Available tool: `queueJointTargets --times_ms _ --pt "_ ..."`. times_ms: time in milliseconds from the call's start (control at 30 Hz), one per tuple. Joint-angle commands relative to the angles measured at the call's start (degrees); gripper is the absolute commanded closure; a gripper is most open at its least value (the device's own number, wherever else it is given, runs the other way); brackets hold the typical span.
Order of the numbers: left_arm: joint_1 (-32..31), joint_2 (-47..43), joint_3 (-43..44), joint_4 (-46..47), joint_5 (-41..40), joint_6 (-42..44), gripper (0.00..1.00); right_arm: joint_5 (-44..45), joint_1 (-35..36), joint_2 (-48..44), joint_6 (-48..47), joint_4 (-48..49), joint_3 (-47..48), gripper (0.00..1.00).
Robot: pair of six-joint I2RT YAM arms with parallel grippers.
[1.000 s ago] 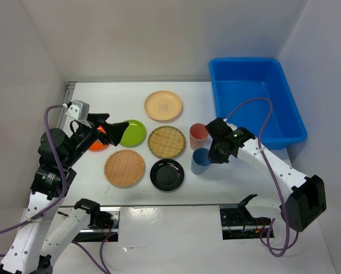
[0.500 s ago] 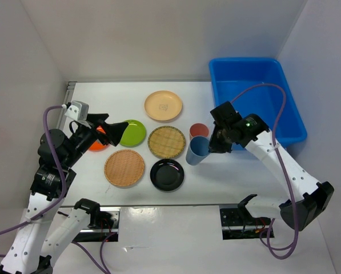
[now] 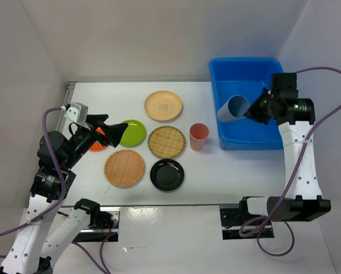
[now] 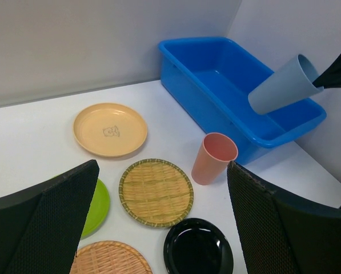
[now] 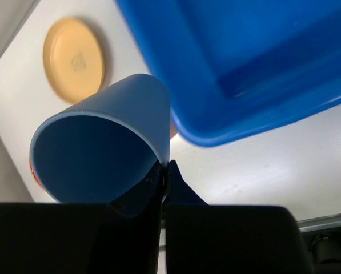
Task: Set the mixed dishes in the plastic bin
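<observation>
Lifted off the table, where it stood beside the pink cup [image 3: 199,136] a second ago, the blue cup [image 3: 234,108] now hangs in the air over the plastic bin [image 3: 256,141], above the left part of its open interior and clear of its floor. It lies tipped well over, its long axis closer to level than upright: the mouth faces up and right toward the right gripper [image 5: 164,171], and the base points down and left toward the bin's left wall. The wrist view shows the claw clamped tight on the cup's rim wall, one finger inside the mouth and one outside, so the cup sticks out sideways from the fingertips, not hanging below them. That is what the coming move seems to turn on: the cup lies to the left of the claw, and from above its base sits near the bin's left rim, so a release here would likely drop it just inside that wall, and a small shift toward the bin's middle looks safer. The right arm has swung out over the bin to get here and is the only arm near it. Well apart on the left, the left gripper [image 3: 112,128] hovers with jaws spread wide and empty above the orange plate [image 3: 96,144] and lime green plate [image 3: 133,132]. Those two, the beige plate [image 3: 163,105], two woven plates [image 3: 166,141], the black bowl [image 3: 167,174] and the pink cup wait on the table.
</observation>
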Motion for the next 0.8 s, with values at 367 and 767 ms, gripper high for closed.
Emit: queueJointTargets --times_ms 367,767 --pt "-0.23 -1.18 0.69 3.91 -0.35 0.02 0.01 13.69 -16.99 12.50 -5.42 7.24 0.23 1.00" --pt "-0.23 -2.41 0.16 3.91 -0.88 0.55 0.01 14.21 -24.21 19.44 -7.88 14.45 -6.18 1.00"
